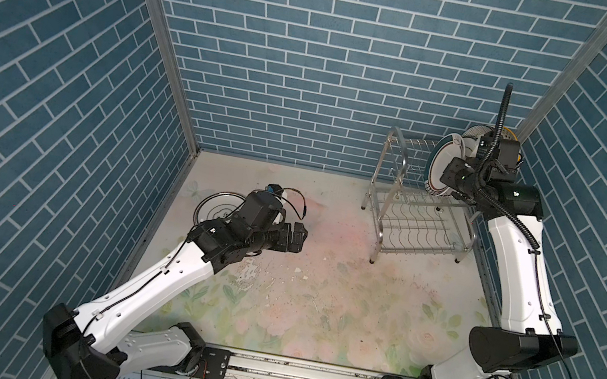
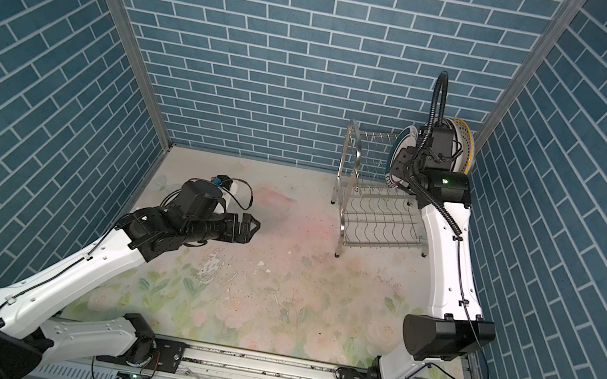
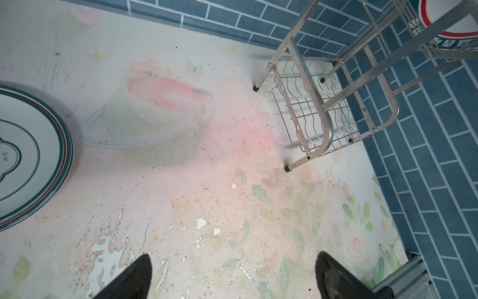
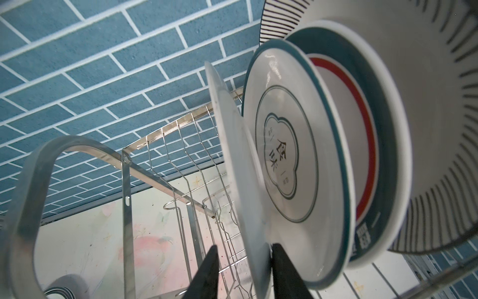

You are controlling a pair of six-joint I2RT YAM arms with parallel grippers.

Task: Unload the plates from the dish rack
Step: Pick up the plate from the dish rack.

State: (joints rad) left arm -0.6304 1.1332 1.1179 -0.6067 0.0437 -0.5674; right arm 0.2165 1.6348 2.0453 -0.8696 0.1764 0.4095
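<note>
1. Blue brick-print walls (image 1: 317, 54) close three sides. The tabletop (image 1: 317, 294) has a faded flower print, worn in the middle.
2. Dish rack (image 1: 394, 164) stands at the far right corner. The plates (image 1: 443, 164) left in it stand upright in the upper tier, packed close.
3. Right gripper (image 4: 245, 248) is at the rack w/ jaws astride the rim of the nearest one, a white plate (image 4: 232, 155) with a teal rim and a red ring. One finger seems to touch it and the other side shows a small gap, so it is not clamped yet, I think.
4. Left gripper (image 3: 232, 279) is spread wide and empty, above the table, near the stack of unloaded plates (image 3: 31, 160).
5. Risks:
   - The hold covers only a small part of the rim, so the plate may pivot or slip when lifted.
   - Another teal-rimmed plate (image 4: 289, 155) is just behind, nearly touching. A tilted pull can scrape it or drag it out.
   - The rack is on thin legs, so a plate caught in the wires may tip it.
   - Clear bowl (image 3: 147, 124) sits btw. rack and stack, probably in the carry path.
</note>
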